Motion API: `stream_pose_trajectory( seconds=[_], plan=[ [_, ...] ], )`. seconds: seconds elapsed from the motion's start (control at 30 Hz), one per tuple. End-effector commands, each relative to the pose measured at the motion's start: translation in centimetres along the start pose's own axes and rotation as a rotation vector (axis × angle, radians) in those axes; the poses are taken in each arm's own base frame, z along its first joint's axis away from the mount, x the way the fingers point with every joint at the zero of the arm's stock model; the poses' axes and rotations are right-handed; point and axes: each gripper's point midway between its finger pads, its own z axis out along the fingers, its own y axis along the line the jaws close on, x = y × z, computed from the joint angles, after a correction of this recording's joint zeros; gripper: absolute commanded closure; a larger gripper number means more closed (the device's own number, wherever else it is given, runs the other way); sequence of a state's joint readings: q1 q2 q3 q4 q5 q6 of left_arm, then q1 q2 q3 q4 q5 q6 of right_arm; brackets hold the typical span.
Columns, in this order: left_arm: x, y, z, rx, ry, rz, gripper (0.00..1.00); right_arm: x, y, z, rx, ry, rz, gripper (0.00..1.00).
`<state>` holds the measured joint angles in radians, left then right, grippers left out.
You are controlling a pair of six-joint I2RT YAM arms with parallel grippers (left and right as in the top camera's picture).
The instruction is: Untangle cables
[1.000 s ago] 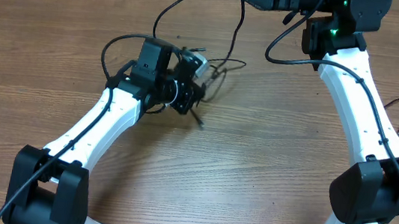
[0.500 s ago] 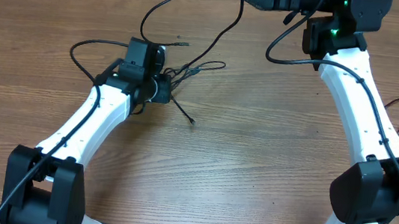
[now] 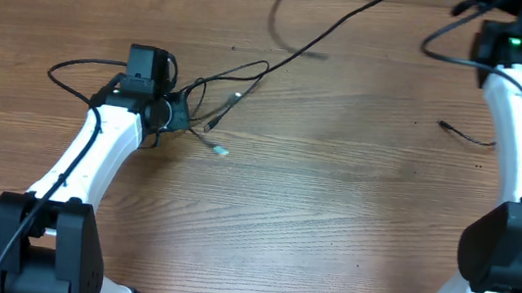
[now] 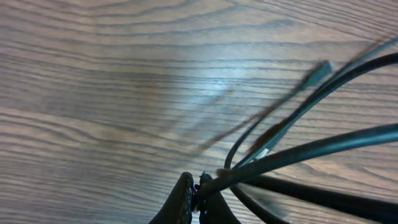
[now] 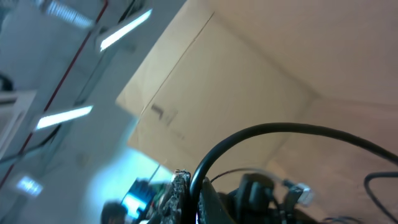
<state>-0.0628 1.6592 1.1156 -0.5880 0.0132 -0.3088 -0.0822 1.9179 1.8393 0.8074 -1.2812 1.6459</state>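
Left hand (image 4: 196, 188) is pinched shut on the cables (image 3: 233, 92). They fan out just past its tips, low over the table (image 3: 331, 224). Far off, the right hand (image 5: 189, 194) is shut tight on one black cord (image 5: 273, 129). It is held up high, likely to pull it free of the bunch.

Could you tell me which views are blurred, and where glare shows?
Overhead: mostly sharp, only the thin black cables and the right arm smear near the top edge. Left wrist: cables streaked with motion blur, pale glare on the brown wooden table. Right wrist: soft throughout, ceiling lights streaked.
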Motion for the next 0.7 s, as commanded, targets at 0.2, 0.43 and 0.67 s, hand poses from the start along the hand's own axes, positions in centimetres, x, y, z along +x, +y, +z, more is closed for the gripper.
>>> stream_pose_trajectory(
  seconds=[0.2, 0.43, 0.67],
  plan=[
    [-0.5, 0.9, 0.1, -0.029, -0.008, -0.026, 0.96, -6.0, 0.6, -11.4, 0.15, -0.241, -0.065, 0.96],
    [-0.5, 0.9, 0.1, -0.029, -0.009, -0.026, 0.96, -8.3, 0.7, -20.2, 0.263, -0.4, -0.073, 0.96],
    [-0.6, 0.8, 0.1, -0.027, -0.012, -0.026, 0.96, -9.0, 1.5, -26.1, 0.336, -0.501, -0.097, 0.96]
  ],
)
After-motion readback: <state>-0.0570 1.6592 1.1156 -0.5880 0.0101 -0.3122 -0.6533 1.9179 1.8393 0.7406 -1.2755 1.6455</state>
